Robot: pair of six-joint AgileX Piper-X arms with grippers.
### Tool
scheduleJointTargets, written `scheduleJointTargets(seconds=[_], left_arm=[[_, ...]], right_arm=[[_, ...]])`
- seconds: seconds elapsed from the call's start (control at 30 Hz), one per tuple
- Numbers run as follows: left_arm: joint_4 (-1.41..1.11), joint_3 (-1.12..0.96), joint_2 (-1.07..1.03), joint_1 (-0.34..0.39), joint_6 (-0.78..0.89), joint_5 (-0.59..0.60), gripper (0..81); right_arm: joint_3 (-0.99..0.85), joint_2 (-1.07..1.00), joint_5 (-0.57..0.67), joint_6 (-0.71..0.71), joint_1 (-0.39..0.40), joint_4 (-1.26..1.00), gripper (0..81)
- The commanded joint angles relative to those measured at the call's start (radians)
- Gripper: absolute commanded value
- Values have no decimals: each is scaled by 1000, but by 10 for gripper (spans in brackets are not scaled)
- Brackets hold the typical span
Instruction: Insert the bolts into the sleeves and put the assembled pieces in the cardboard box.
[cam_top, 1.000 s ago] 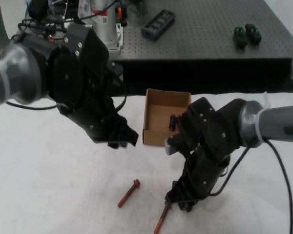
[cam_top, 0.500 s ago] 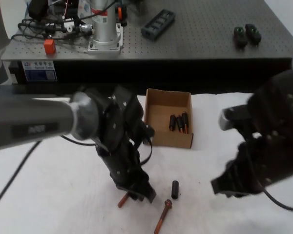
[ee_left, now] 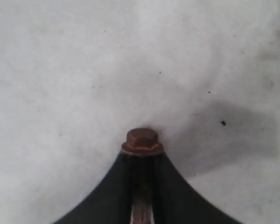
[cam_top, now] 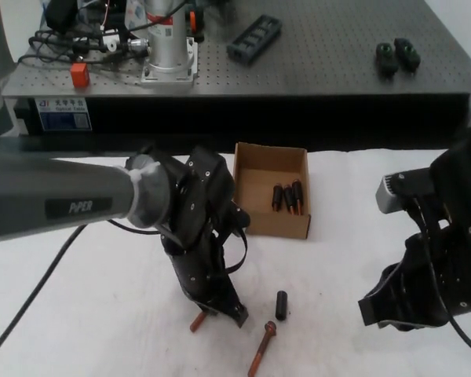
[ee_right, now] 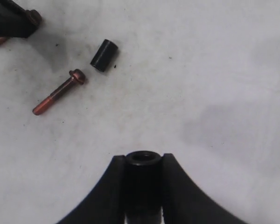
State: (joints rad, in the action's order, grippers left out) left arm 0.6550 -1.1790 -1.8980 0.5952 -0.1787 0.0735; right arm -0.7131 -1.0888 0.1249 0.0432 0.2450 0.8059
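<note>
My left gripper [cam_top: 224, 312] is down on the white cloth, shut on a copper bolt [ee_left: 142, 141] whose hex head sticks out past the fingertips; its shank end shows beside the gripper [cam_top: 197, 321]. My right gripper [ee_right: 142, 161] hangs above the cloth at the right, shut on a black sleeve [ee_right: 142, 179] with its bore facing outward. A second bolt [cam_top: 261, 351] and a loose black sleeve [cam_top: 282, 305] lie on the cloth between the arms. The cardboard box [cam_top: 255, 225] stands behind them and holds three assembled pieces [cam_top: 287, 197].
A white cloth [cam_top: 86, 314] covers the near bench. Behind it runs a dark perforated table [cam_top: 322, 55] with a black tray, two small black parts and a metal post. The right arm's bulk [cam_top: 447, 243] stands at the right edge.
The left arm has come down from the upper left onto the bolt. The right arm has left the middle and moved right, uncovering a loose sleeve on the cloth.
</note>
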Motion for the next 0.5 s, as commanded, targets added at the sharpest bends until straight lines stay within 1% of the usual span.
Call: scheduleJointTargets(seconds=[0.0, 0.03, 0.1, 0.2, 0.27, 0.33, 0.4, 0.47], left_arm=[[-30, -5, 73, -12, 115, 39, 0], [-61, 4, 118, -24, 165, 99, 0], [-176, 44, 222, -56, 246, 257, 0], [-484, 158, 361, -93, 420, 467, 0], [-689, 228, 431, -99, 539, 542, 0], [-869, 287, 470, -98, 645, 592, 0], [-972, 322, 491, -98, 722, 655, 0], [-1011, 333, 492, -98, 778, 708, 0]], right_arm=[[17, 22, 93, 9, 1, -44, 48], [39, 34, 129, 28, 6, -89, 48], [90, 62, 201, 88, 24, -196, 48], [183, 93, 325, 218, 75, -433, 48], [245, 86, 380, 301, 128, -615, 48], [280, 66, 386, 364, 183, -754, 48], [289, 41, 376, 400, 221, -864, 48], [288, 19, 352, 423, 235, -946, 48]])
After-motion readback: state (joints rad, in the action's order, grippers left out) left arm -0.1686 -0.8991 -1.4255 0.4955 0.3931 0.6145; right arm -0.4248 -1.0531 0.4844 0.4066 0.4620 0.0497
